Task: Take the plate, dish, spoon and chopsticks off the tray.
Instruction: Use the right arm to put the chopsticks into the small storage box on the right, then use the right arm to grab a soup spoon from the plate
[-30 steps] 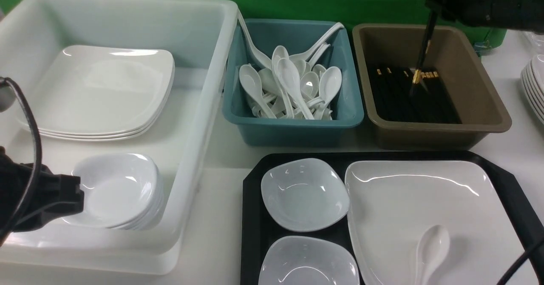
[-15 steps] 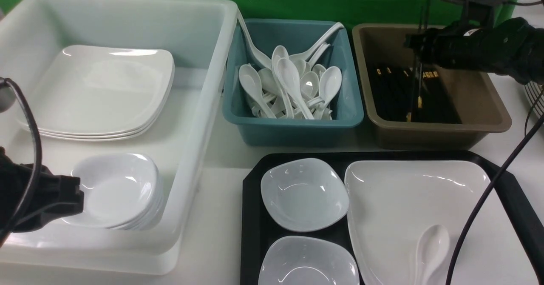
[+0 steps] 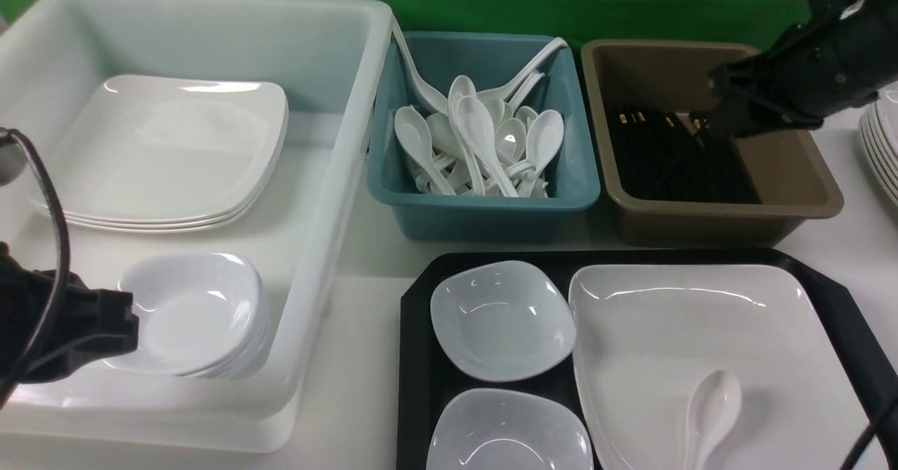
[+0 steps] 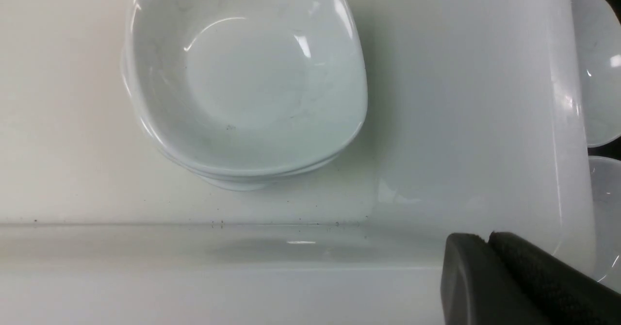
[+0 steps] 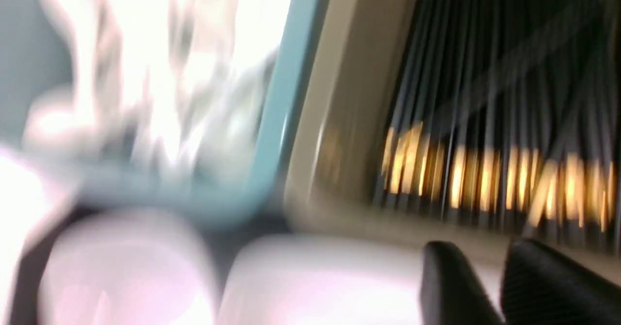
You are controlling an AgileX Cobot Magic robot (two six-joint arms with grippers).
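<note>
1. The right fingers (image 5: 451, 286) hang over the brown tub (image 3: 786, 175). They are slightly parted with nothing between them, though that wrist view is blurred.
2. The left fingers (image 4: 485, 281) are pressed together and empty, at the white bin's (image 3: 330, 245) near wall, beside a dish stack (image 4: 242, 82).
3. Chopsticks (image 3: 666, 161) lie in the tub.
4. The tray (image 3: 417, 358) carries the plate (image 3: 673, 330) with the spoon (image 3: 710, 407) on it. To the plate's left are a far dish (image 3: 501, 319) and a near dish (image 3: 508, 431).
</note>
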